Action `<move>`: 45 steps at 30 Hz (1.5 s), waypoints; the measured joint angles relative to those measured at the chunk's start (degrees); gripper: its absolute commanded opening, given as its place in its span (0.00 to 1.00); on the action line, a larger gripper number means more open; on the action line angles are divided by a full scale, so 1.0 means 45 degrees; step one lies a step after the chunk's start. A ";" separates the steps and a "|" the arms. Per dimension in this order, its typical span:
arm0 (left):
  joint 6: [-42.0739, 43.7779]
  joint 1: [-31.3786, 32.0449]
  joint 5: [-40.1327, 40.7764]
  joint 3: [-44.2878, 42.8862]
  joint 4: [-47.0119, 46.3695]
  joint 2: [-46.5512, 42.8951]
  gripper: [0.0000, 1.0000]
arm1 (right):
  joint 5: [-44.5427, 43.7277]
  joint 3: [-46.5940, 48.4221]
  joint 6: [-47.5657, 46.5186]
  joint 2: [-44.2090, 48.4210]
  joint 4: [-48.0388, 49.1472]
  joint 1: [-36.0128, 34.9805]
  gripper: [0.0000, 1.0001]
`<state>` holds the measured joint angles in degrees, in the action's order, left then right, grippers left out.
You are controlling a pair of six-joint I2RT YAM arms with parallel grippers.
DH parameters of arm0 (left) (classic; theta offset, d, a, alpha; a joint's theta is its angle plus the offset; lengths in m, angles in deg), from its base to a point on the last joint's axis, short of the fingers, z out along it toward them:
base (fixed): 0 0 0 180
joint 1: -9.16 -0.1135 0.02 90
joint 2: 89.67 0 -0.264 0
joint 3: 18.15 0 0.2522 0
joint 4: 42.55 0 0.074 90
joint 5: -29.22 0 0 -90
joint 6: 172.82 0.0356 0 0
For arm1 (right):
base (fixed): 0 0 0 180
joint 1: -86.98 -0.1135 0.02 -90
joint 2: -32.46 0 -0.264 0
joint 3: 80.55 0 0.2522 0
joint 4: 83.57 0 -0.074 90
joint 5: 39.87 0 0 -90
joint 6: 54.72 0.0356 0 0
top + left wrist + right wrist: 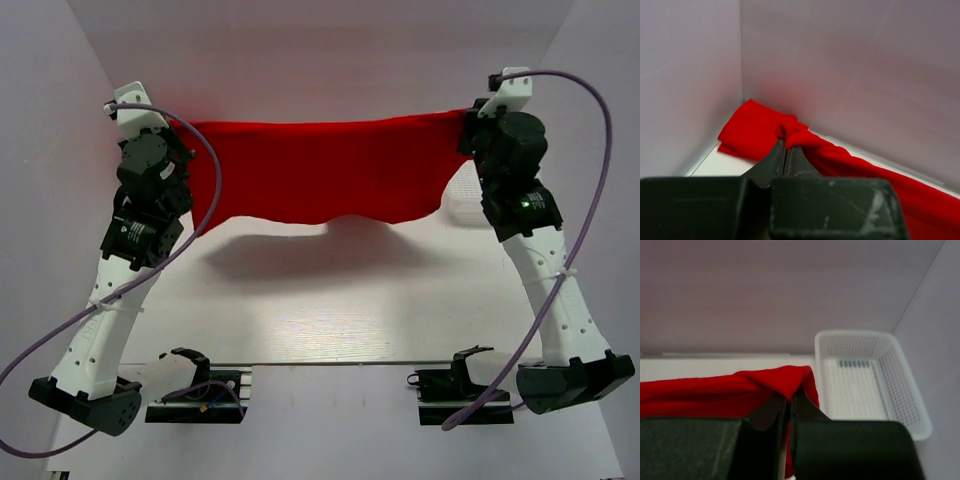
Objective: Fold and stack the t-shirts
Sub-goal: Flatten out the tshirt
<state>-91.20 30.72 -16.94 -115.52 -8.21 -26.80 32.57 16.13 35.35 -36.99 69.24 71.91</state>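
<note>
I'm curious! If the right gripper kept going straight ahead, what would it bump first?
Probably the back wall, past the t-shirt the right gripper is pinching. The white basket sits off to its right. Depth is unclear.

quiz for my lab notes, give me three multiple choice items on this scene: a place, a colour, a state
1. Where is the basket? A) far right corner B) near left edge C) between the arm bases
2. What colour is the shirt? A) blue B) red C) white
3. The shirt is: A) flat on the table B) stretched in the air between left gripper and right gripper C) in the basket
Answers: 1 A, it sits beyond the right gripper, to its right. 2 B, red in every view. 3 B, each pinches an end, shadow on the table below.
</note>
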 measured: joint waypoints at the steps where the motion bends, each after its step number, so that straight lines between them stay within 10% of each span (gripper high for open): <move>1: 0.0121 -0.0005 -0.0087 -0.0369 -0.0083 0.0131 0.00 | -0.0005 0.0452 -0.0194 0.0000 0.0034 0.0019 0.00; 27: 0.0617 0.0087 -0.5435 -0.3604 0.0476 -0.3036 0.00 | 0.0544 0.4721 -0.2744 0.3196 0.0194 0.0073 0.00; 38: -0.0359 -0.0024 -0.2535 -0.0772 0.0534 0.0029 0.00 | -0.0330 0.3007 -0.2161 -0.0797 0.1156 0.0233 0.00; 41: -0.1044 -0.0204 -0.1535 0.0928 0.0656 0.1773 0.23 | -0.0005 0.1909 -0.1467 -0.2929 0.1263 0.0355 0.06; 42: -0.1379 -0.0316 -0.1404 0.1394 0.0777 0.2497 0.56 | 0.0214 0.1511 -0.1239 -0.3653 0.1253 0.0408 0.17; 43: -0.1637 -0.0457 -0.1370 0.1695 0.0986 0.3313 0.76 | 0.0466 0.1156 -0.0899 -0.4405 0.1243 0.0452 0.33; 44: -0.2001 -0.0636 -0.1384 0.1792 0.1205 0.4221 0.95 | 0.0709 0.0850 -0.0622 -0.5158 0.1180 0.0500 0.90; 45: -0.2336 -0.0855 -0.1423 0.1744 0.1384 0.5187 1.00 | 0.0971 0.0690 -0.0345 -0.5848 0.1044 0.0534 0.90</move>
<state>-101.72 26.88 -23.35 -107.68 -1.98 -3.46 36.94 19.23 33.80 -63.31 73.94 74.31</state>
